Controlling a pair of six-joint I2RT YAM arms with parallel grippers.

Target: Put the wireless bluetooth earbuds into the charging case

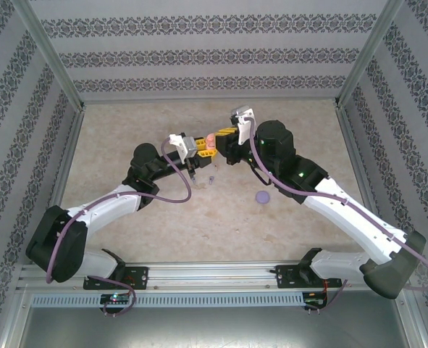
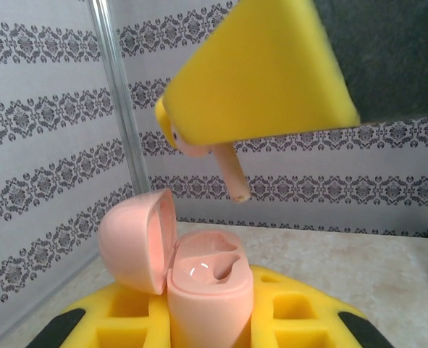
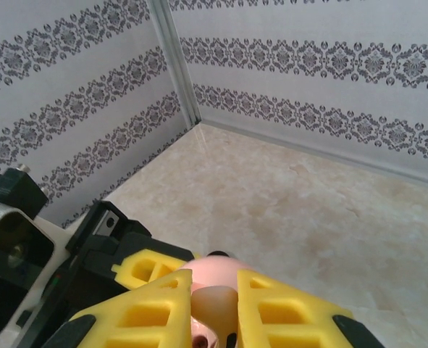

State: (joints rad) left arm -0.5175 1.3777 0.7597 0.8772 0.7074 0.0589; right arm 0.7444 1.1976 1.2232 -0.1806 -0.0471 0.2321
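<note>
Nearest the arm bases, a purple disc [image 1: 262, 196] lies on the table [image 1: 127, 130], and just beyond it is a tiny purple piece [image 1: 211, 179], too small to name for sure but probably a loose earbud. Anything dropped from above could land among these and roll. Further out, above the table, the left gripper [image 2: 212, 330] is clamped on the body of the pale pink charging case [image 2: 206, 297]. It holds the case upright with the lid [image 2: 137, 239] hinged open to one side and the moulded recess [image 2: 224, 264] facing up. Whether the glossy spot beside that recess is a seated bud I cannot tell. Directly above the case, apart from it, the right gripper [image 3: 214, 308] pinches a pale pink earbud [image 2: 232, 174], whose stem pokes down out of the yellow pad [image 2: 264, 72]. The stem hangs tilted, not square to the recess, so in my judgement the main risk is that it meets the rim or the ridge between the recesses and jams. The bud could also twist in the soft pads. A hard push could slide the smooth case down through the left fingers or knock the lid shut. Letting go too high could make the bud bounce out toward the patterned far wall [image 1: 214, 58].
</note>
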